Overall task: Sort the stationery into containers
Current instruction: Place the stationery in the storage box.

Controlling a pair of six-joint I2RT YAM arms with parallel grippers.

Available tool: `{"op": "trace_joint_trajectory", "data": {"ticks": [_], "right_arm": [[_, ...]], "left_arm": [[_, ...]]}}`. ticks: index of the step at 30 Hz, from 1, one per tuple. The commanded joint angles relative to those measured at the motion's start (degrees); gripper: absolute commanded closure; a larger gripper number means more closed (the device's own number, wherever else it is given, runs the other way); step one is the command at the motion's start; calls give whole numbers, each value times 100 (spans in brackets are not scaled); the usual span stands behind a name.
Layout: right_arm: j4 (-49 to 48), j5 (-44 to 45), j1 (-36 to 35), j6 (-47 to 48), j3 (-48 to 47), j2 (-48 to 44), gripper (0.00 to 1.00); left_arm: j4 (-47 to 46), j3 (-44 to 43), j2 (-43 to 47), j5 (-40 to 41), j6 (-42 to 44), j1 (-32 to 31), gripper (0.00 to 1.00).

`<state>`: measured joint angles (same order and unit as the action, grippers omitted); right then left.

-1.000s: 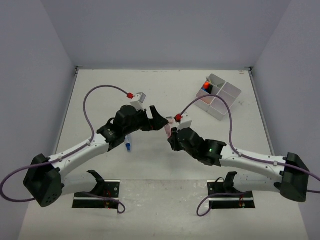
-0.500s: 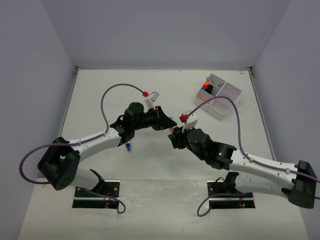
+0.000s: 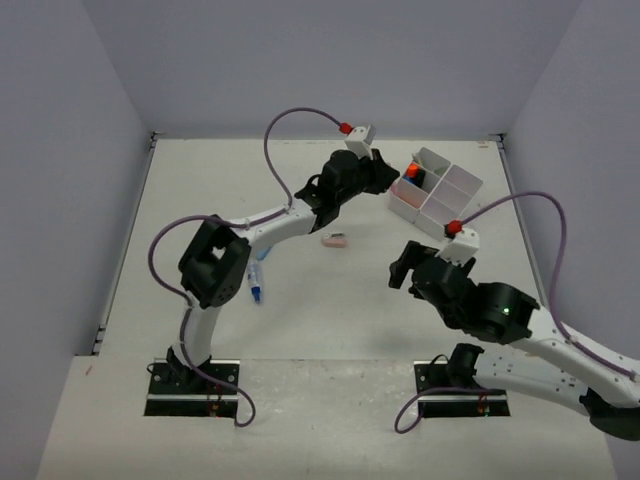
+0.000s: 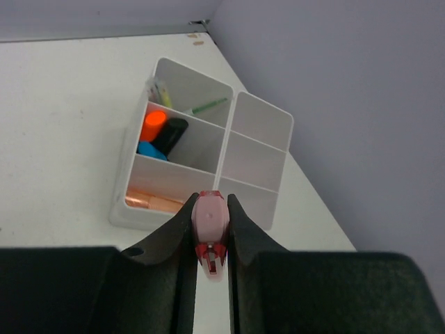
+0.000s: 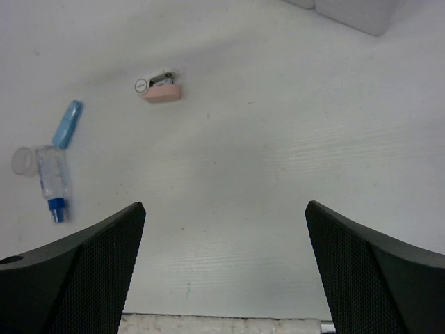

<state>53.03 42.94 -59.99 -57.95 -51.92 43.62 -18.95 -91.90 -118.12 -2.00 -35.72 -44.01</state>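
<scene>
**A:** From above, where is the left gripper [image 3: 383, 177] hanging?

**B:** It is reaching to the far right of the table [image 3: 200, 180], right at the left side of the white tray [image 3: 455, 205]. A pink-and-white piece [image 3: 335, 239] is lying loose in mid-table. A blue-tipped clear piece [image 3: 257, 291] is lying beside the left arm [image 3: 270, 222].

**A:** And the right gripper [image 3: 400, 268]?

**B:** It is hovering nearer the bases, well apart from the tray, with its jaws spread.

**A:** What is the left wrist camera showing?

**B:** The 2 fingers [image 4: 182, 226] are pinching a pink piece [image 4: 210, 219] with a red end. It is pointing at the tray's near wall. Inside, an orange cap [image 4: 153, 125] and a black highlighter [image 4: 171, 134] are sharing 1 compartment. Thin pens [image 4: 206, 108] are resting in the one behind it.

**A:** And the right wrist camera?

**B:** The jaws are standing wide, with nothing between them, over bare table. The pink-and-white piece is lying ahead, and a light blue tube [image 5: 67, 124] is lying to its left, beside the clear piece.
</scene>
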Motion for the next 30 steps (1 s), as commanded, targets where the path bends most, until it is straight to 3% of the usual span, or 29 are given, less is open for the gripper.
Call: {"op": "trace_joint_trajectory", "data": {"ticks": [1,7,14,17,21,23,25,27,30], "right_arm": [[1359,618,22,-790,-485,-859,1],[1351,481,22,-484,-488,-1873,1],[1351,321,22,-372,-380,-1890,1],[1351,328,18,-340,-440,-1727,1],[1342,421,22,-313,-521,-1593,1],[1283,447,13,-228,-562,-1496,1],[1260,467,13,-208,-585,-1418,1],[1248,498,16,-199,-591,-1330,1],[1231,529,13,-225,-583,-1186,1]], "left_arm": [[-230,-1218,-1048,560,338,-11,100],[-268,-2297,-1934,690,188,-20,100],[-298,-2930,-2600,732,114,-54,100],[-319,-2864,-2685,736,69,-55,87],[-443,-2569,-2605,736,57,-64,79],[-515,-2484,-2556,632,69,-82,52],[-522,-2465,-2511,561,85,-108,35],[-531,-2456,-2410,542,152,-146,25],[-458,-2449,-2204,581,211,-177,20]]}}
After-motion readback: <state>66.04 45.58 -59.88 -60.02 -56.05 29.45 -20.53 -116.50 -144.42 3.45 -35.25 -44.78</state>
